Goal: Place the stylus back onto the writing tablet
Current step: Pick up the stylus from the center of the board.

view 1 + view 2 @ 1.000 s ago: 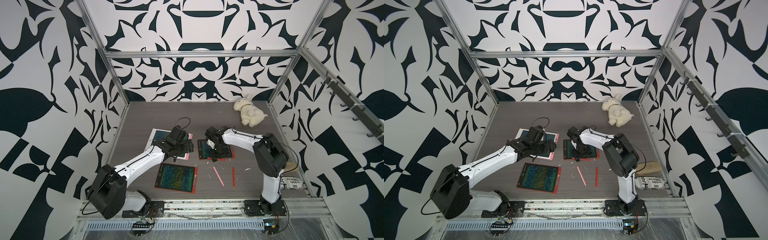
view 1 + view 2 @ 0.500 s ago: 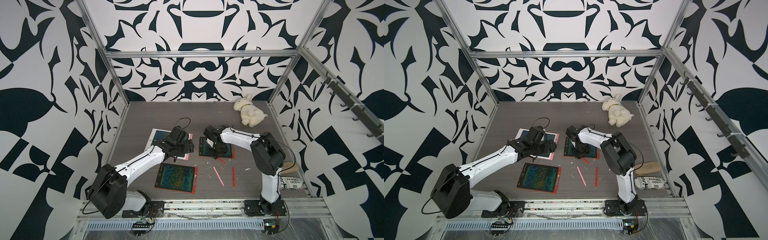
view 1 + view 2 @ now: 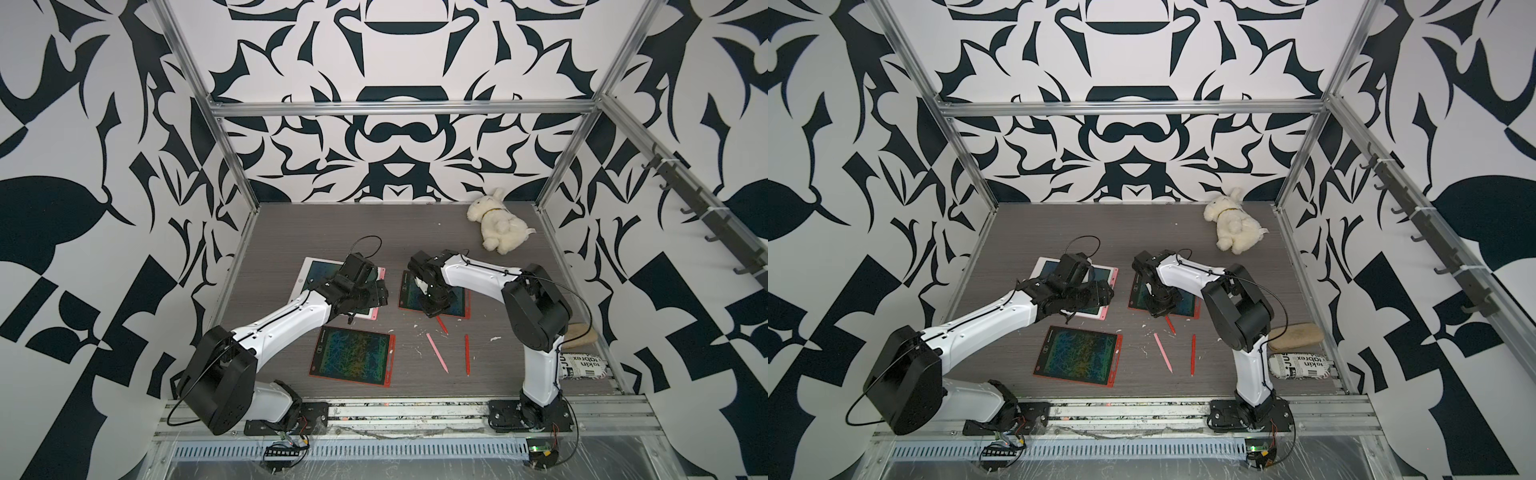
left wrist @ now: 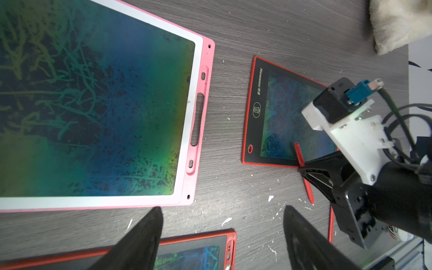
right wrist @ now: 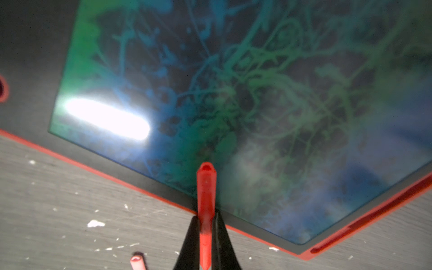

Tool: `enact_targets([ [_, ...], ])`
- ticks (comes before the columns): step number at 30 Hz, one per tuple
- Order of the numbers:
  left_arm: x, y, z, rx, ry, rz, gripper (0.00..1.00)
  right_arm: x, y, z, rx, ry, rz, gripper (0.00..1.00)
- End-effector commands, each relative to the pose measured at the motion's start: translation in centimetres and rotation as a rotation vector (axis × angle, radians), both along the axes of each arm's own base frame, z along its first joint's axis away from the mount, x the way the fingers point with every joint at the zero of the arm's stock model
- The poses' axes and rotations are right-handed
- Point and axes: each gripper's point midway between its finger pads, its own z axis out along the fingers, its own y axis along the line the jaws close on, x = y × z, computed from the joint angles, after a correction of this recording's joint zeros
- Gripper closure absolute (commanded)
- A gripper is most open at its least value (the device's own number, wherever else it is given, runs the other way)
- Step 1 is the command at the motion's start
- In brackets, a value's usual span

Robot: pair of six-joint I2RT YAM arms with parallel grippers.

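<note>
The right tool [image 5: 205, 224] is clamped on the slim red plastic stylus [image 5: 206, 187], which straddles the edge of the red-framed black writing tablet [image 5: 35, 58]: lift slightly, carry it fully inside the frame, then release.

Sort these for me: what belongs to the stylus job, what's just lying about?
Job: right gripper, held stylus, far red tablet.
Lying about: pink tablet, near red tablet, pink stylus, loose red stylus, plush, tan pouch, print pouch.
</note>
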Motion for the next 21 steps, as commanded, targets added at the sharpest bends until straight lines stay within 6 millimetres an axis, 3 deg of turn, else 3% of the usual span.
enact_targets([
  [1,0.0,-0.3,-0.5,0.001,0.014,-0.01,0.17,1.0,-0.4,1.8,0.007,-0.072,-0.053,1.0],
  [10,0.1,-0.5,-0.8,0.015,0.028,-0.021,0.17,2.3,-3.2,4.3,0.147,-0.086,-0.297,1.0],
  [15,0.2,-0.8,-0.9,0.018,0.033,-0.031,0.17,3.7,-7.7,5.1,0.192,-0.11,-0.512,1.0],
  [18,0.4,-1.1,-1.0,0.014,0.036,-0.039,0.18,4.3,-10.8,4.7,0.19,-0.104,-0.641,1.0],
  [21,0.5,-1.4,-0.9,0.01,0.041,-0.049,0.18,4.7,-12.5,3.9,0.211,-0.087,-0.73,1.0],
])
